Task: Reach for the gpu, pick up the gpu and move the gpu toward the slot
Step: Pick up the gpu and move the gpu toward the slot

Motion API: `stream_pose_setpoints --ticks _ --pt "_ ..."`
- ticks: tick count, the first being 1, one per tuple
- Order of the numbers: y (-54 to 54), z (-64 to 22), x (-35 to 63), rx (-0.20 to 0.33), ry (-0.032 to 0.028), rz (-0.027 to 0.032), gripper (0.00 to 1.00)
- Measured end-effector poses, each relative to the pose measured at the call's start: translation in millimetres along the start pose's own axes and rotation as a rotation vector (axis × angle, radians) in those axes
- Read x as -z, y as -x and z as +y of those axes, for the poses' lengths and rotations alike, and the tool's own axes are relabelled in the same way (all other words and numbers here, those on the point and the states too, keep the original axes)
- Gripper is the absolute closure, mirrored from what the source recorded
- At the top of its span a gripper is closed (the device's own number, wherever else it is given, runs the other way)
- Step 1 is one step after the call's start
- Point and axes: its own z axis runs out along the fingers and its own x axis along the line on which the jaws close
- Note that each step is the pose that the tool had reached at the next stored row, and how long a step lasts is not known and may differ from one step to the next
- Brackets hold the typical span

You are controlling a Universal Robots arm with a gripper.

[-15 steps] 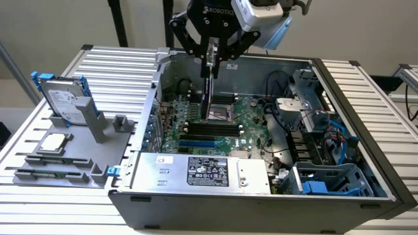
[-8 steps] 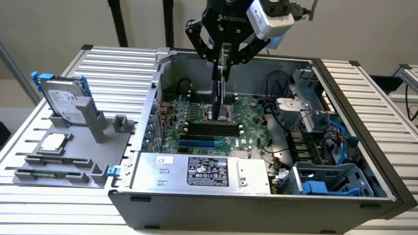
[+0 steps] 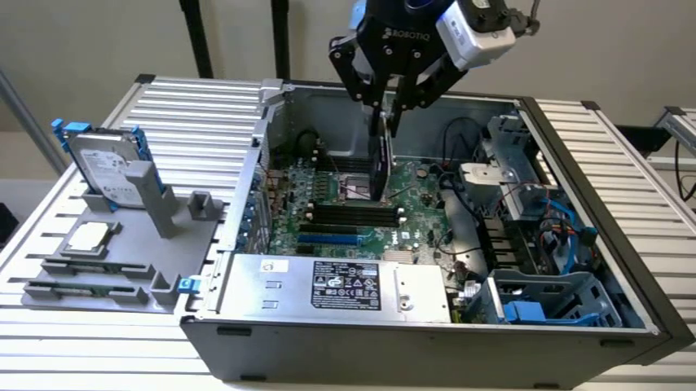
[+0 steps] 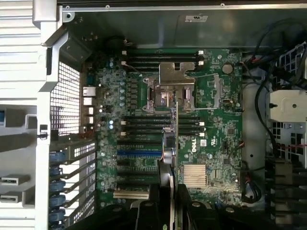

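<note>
Above the open grey computer case [image 3: 609, 269], black jaws clamp the thin dark edge-on gpu [image 3: 382, 167]; tilt could snag motherboard [image 4: 216, 129] parts.

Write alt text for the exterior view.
A robot arm's end effector holds the gpu edge-on, hanging above the motherboard inside an open computer case. On the exterior view's left, a grey fixture carries a hard drive.

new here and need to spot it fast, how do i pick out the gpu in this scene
Find the open computer case in the middle of the table. Above its green motherboard, the black hand hangs holding a thin dark card on edge: the gpu. Unlike everything around it, it is lifted clear of the board.
</note>
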Motion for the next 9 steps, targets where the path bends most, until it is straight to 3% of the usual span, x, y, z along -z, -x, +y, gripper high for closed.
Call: stream_pose_setpoints --ticks 3,9 --pt "5.8 0.1 0.2 0.012 -0.0003 0.0016 0.74" --pt "6.2 0.1 0.2 0.012 -0.0003 0.0019 0.74"
